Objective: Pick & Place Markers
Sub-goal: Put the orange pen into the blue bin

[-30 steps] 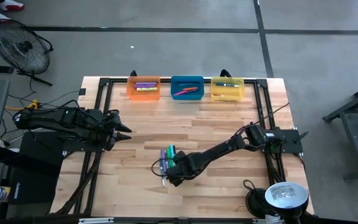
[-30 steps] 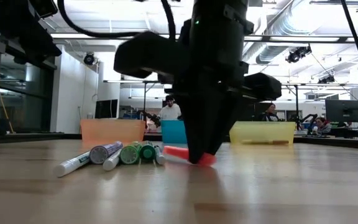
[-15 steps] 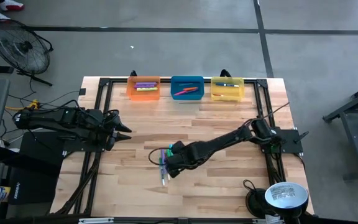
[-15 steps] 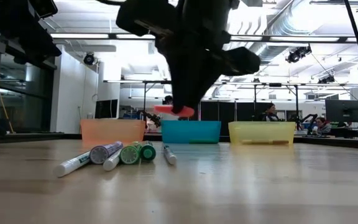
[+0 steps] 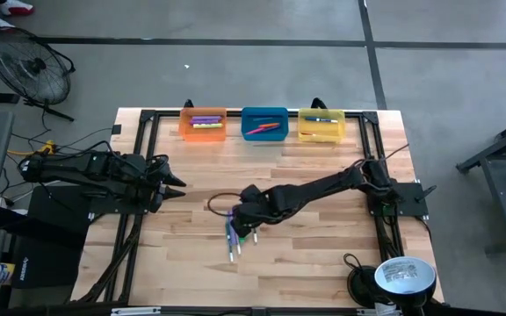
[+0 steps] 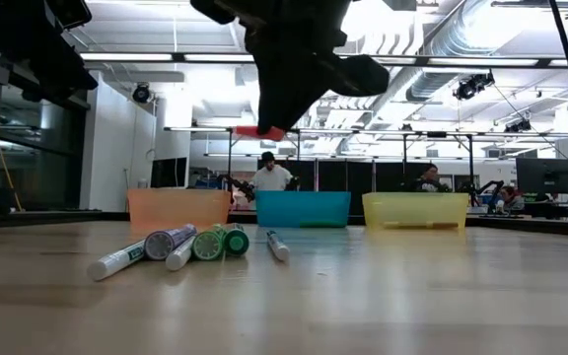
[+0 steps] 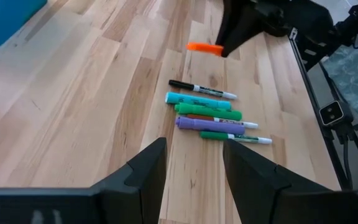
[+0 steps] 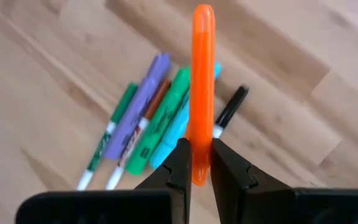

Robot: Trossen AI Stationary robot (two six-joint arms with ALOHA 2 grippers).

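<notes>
While the high view hides it under the arm, the right wrist view shows the right gripper (image 8: pixel 201 163) pinched on an orange marker (image 8: pixel 202 74), whose long axis runs straight out past the fingertips. Directly below lie the loose markers (image 8: pixel 154 124), roughly parallel. Off to its side, the left gripper (image 5: pixel 169 182) waits, fingers apart, empty.
</notes>
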